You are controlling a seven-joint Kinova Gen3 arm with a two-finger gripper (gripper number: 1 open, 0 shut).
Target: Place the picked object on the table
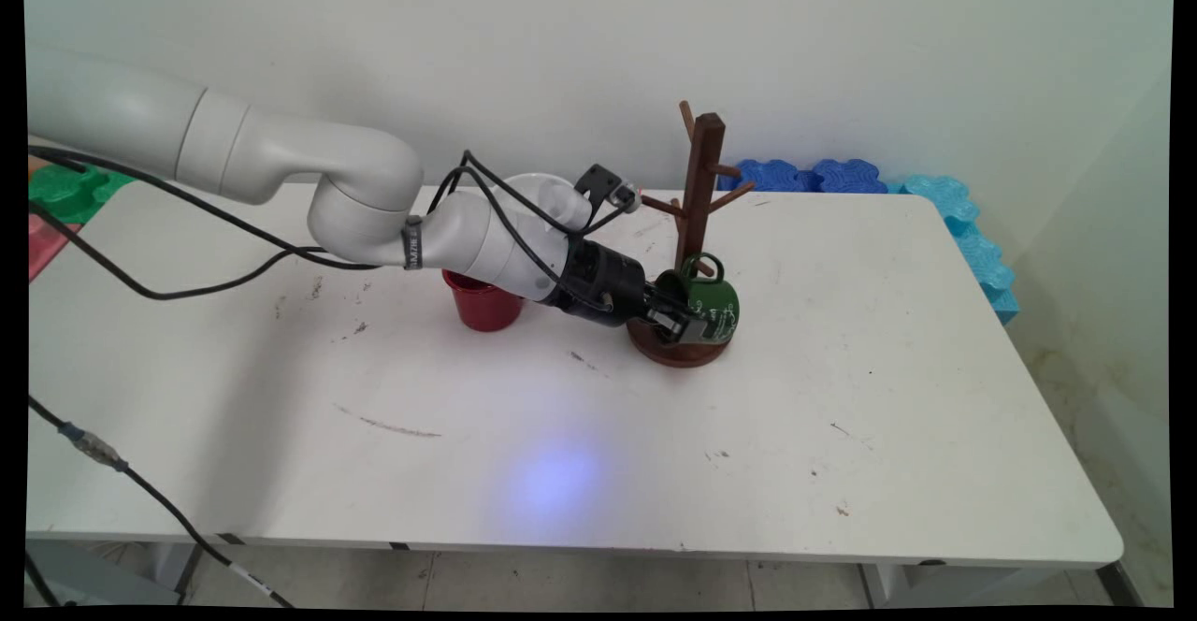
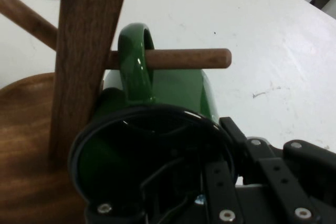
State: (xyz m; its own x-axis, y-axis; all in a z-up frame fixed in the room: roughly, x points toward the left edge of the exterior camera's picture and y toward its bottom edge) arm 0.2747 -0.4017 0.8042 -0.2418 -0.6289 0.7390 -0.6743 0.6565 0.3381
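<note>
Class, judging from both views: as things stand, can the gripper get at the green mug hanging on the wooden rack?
Probably yes: the gripper is already at the green mug, one finger inside its rim, its handle over the rack's peg.

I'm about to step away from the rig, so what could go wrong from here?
1. The green mug hangs by its handle on a low peg; the tool grips its rim, so a sideways pull might tip the wooden mug tree.
2. The arm lies just above the red cup and could knock it.
</note>
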